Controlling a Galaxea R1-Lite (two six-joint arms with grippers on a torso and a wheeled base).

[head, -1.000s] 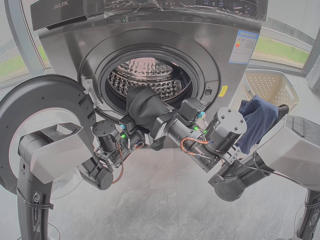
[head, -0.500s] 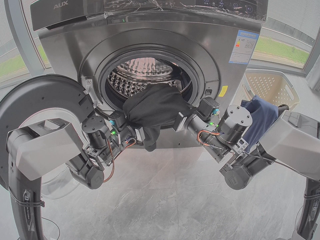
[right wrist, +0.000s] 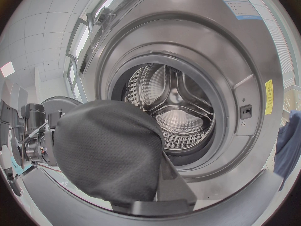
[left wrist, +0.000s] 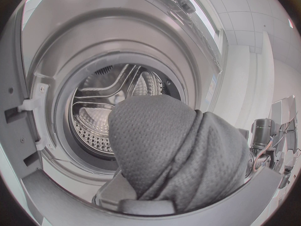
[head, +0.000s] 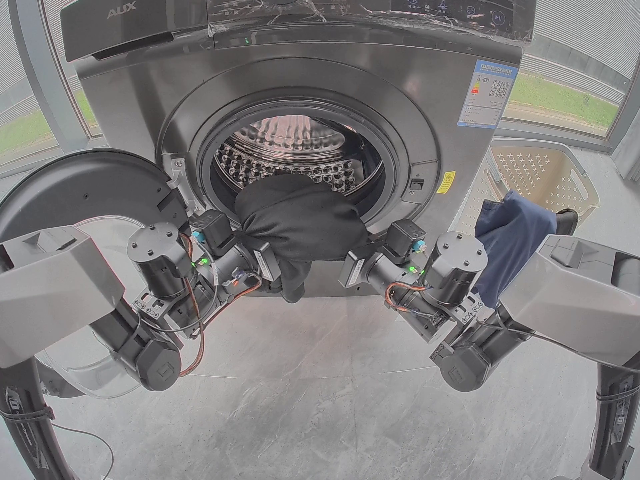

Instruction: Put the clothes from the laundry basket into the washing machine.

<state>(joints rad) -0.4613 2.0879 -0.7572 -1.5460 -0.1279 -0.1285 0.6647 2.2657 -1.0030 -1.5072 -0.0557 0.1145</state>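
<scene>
Spread wider than before: black garment [head: 300,218] at washing machine [head: 427,101] mouth; left gripper [head: 261,263], right gripper [head: 352,268] clamp its ends.

On my feed the washing machine [head: 427,95] front looks like brushed grey metal with a soft sheen. Its drum [head: 293,138] is bright, perforated, glossy steel. Crinkled clear plastic film [head: 373,1] covers the top panel. The black garment [head: 300,218] is matt, coarse mesh knit. The blue garment [head: 513,235] on the right is smoother cloth. The laundry basket [head: 543,171] is beige perforated plastic. The floor [head: 320,395] looks like polished grey stone.
</scene>
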